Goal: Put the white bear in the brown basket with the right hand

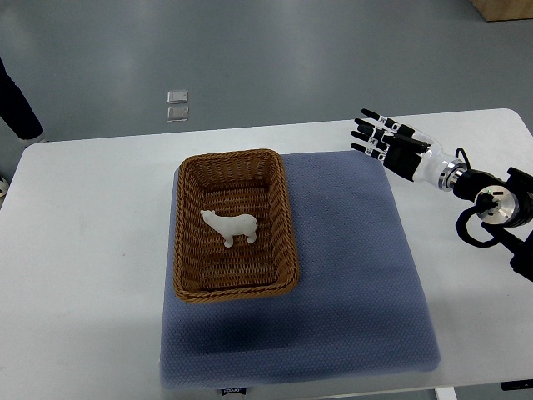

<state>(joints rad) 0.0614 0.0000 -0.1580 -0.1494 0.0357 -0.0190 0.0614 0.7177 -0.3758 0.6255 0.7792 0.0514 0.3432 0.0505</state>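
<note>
The white bear (pixel 230 227) lies on its side inside the brown basket (pixel 187 283), which sits on the blue mat (pixel 350 275). The right robot hand (pixel 385 142) hovers near the surface's far right edge, fingers spread and empty, so the placing looks done.

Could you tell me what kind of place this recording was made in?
Probably a robotics lab or test room: a plain white table on a bare grey floor, with a blue mat laid out as a staged workspace.

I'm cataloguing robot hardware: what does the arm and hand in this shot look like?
Only the right hand shows: black segmented fingers with pale joints, black palm, white wrist with a silver ring. The forearm behind it is black, with a round silver-faced joint and looping black cables.
</note>
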